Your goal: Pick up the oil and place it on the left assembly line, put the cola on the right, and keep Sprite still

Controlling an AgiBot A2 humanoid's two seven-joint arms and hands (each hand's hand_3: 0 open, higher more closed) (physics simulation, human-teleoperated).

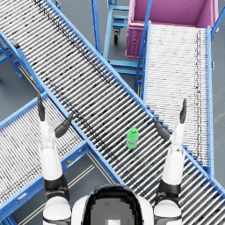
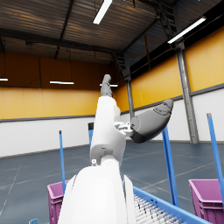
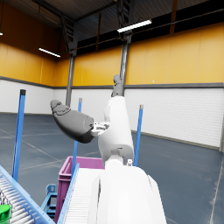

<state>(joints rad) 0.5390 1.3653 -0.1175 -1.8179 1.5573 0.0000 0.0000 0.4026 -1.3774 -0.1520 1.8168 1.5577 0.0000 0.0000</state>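
A green Sprite bottle [image 1: 132,138] stands upright on the diagonal centre conveyor [image 1: 83,74], between my two arms; its green cap [image 3: 4,213] peeks in at the edge of the right wrist view. No oil or cola bottle shows in any view. My left hand [image 1: 52,121] is raised over the left conveyor [image 1: 17,145], fingers spread, holding nothing. My right hand [image 1: 172,123] is raised at the centre conveyor's right edge, a little right of the Sprite, fingers spread and empty. Both hands [image 2: 140,118] [image 3: 87,118] point up toward the hall ceiling in the wrist views.
The right conveyor [image 1: 176,79] runs up to a purple bin [image 1: 171,17], also seen as the purple bin [image 3: 81,175] in the right wrist view. Blue frame rails [image 1: 94,22] and posts border the belts. Another purple bin [image 2: 209,199] stands behind the left arm.
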